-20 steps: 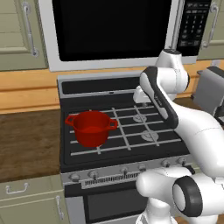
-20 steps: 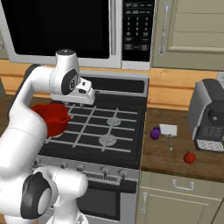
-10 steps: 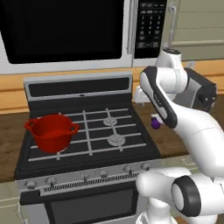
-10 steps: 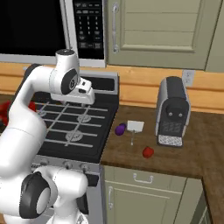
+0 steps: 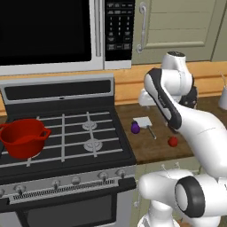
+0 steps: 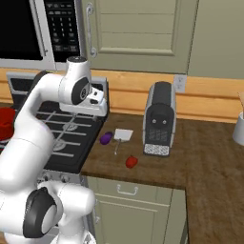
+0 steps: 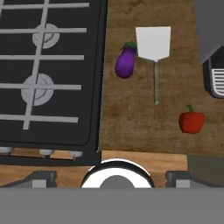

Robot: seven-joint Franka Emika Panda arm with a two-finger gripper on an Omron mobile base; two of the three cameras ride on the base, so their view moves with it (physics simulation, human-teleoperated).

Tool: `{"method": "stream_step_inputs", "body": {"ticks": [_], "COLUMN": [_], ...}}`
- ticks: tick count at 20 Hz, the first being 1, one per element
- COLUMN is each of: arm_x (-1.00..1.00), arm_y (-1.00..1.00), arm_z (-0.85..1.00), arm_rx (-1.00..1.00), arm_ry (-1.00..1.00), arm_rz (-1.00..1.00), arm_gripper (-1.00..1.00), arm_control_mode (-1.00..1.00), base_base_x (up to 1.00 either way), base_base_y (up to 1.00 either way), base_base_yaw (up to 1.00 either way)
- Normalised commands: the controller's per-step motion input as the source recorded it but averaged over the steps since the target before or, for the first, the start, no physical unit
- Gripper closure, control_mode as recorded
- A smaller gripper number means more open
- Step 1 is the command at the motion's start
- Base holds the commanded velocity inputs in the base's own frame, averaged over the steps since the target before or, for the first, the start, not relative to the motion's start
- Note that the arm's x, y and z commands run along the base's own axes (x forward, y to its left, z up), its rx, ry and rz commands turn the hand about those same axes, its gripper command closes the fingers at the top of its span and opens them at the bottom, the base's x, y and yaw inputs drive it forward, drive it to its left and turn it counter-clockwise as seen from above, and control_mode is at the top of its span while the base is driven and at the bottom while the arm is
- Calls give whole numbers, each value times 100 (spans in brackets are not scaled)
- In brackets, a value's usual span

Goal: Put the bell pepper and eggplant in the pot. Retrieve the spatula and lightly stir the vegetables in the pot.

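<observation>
The purple eggplant (image 7: 125, 62) lies on the wooden counter just right of the stove, beside the spatula (image 7: 152, 43), whose pale blade almost touches it. The red bell pepper (image 7: 191, 121) sits nearer the counter's front edge. Both base views show the eggplant (image 5: 135, 127) (image 6: 106, 138), spatula (image 5: 142, 122) (image 6: 123, 135) and bell pepper (image 5: 173, 141) (image 6: 131, 162). The red pot (image 5: 23, 137) (image 6: 5, 123) stands on the stove's front left burner, far from them. My gripper (image 7: 111, 177) (image 6: 91, 110) hangs open and empty above the counter, looking down on the vegetables.
A dark coffee machine (image 6: 159, 119) (image 7: 212, 48) stands on the counter right of the spatula. The black stove (image 5: 66, 133) lies left of the counter, with a microwave (image 5: 53, 31) above it. A pale cup (image 6: 239, 128) sits at the far right.
The base has driven to the right, so the whole scene shifted left and the counter with the vegetables came into view. The jaws have opened wider.
</observation>
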Motion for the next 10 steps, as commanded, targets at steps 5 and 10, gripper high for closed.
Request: {"method": "stream_step_inputs", "body": {"ticks": [5,10], "arm_x": [0,0], "arm_y": [-80,-51], "arm_z": [-57,-66], "arm_rx": [1,0], "arm_ry": [13,26], "arm_rz": [0,0], "arm_gripper": [-100,-100], "arm_control_mode": [-100,-100], "base_base_x": [0,0], "base_base_y": [0,0], "base_base_yaw": [0,0]}}
